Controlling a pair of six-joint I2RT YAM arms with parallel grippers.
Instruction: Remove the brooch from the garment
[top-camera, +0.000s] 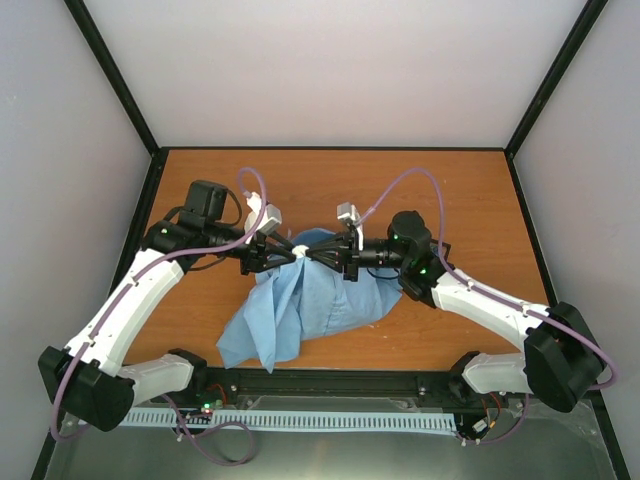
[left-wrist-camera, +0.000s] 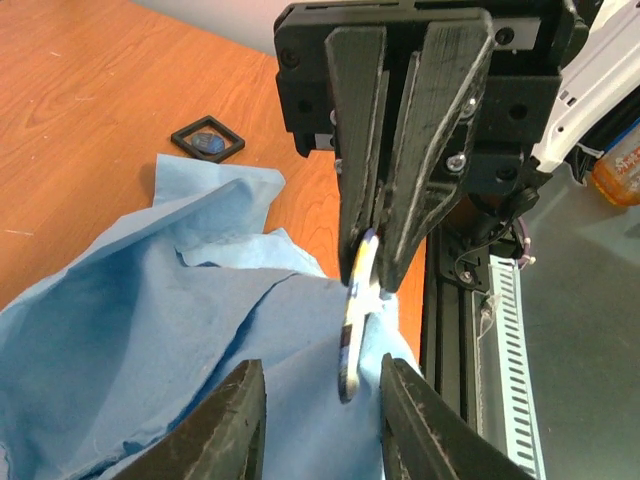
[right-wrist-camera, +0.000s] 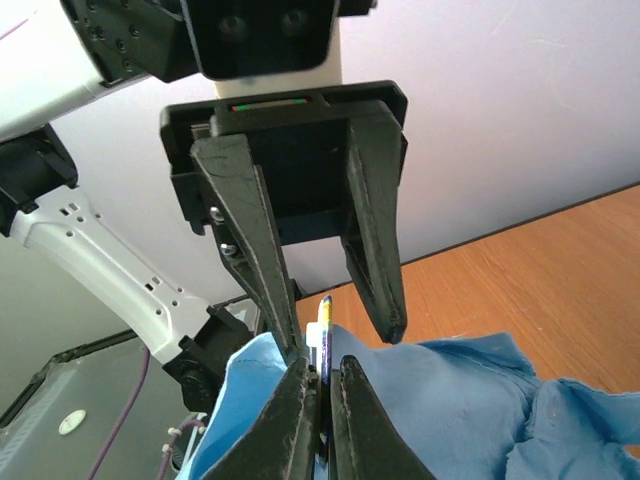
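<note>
From above, a brown wooden surface (top-camera: 450, 200) fills the middle of the frame, closed in by pale walls (top-camera: 330, 70) with black corner posts. A light blue shirt (top-camera: 300, 310) lies bunched just below the centre, its top gathered to a point. The left pincer (top-camera: 283, 250) and the right pincer (top-camera: 318, 252) meet tip to tip over that point. Between them shows a small pale spot, the brooch (top-camera: 300, 250). This view is too coarse to tell how either pincer stands.

From the left wrist, the wooden surface (left-wrist-camera: 80, 100) fills the upper left of the frame. A small black square frame (left-wrist-camera: 208, 140) rests on it, just beyond the shirt (left-wrist-camera: 150, 330). The right pincer (left-wrist-camera: 372, 275) hangs from the top of the frame, pressed together on the upper edge of the brooch (left-wrist-camera: 352, 330). The brooch is seen edge-on, upright. The left pincer (left-wrist-camera: 322, 368) is spread at the bottom edge, one finger on each side of the disc's lower part.

From the right wrist, a pale wall (right-wrist-camera: 500, 100) fills the upper right, with a strip of surface (right-wrist-camera: 560, 250) beneath it. The right pincer (right-wrist-camera: 325, 365) pinches the brooch (right-wrist-camera: 323, 322), which rises as a thin sliver above the shirt (right-wrist-camera: 450, 400). The left pincer (right-wrist-camera: 345, 338) is spread, with the sliver close against the finger on the frame's left.
</note>
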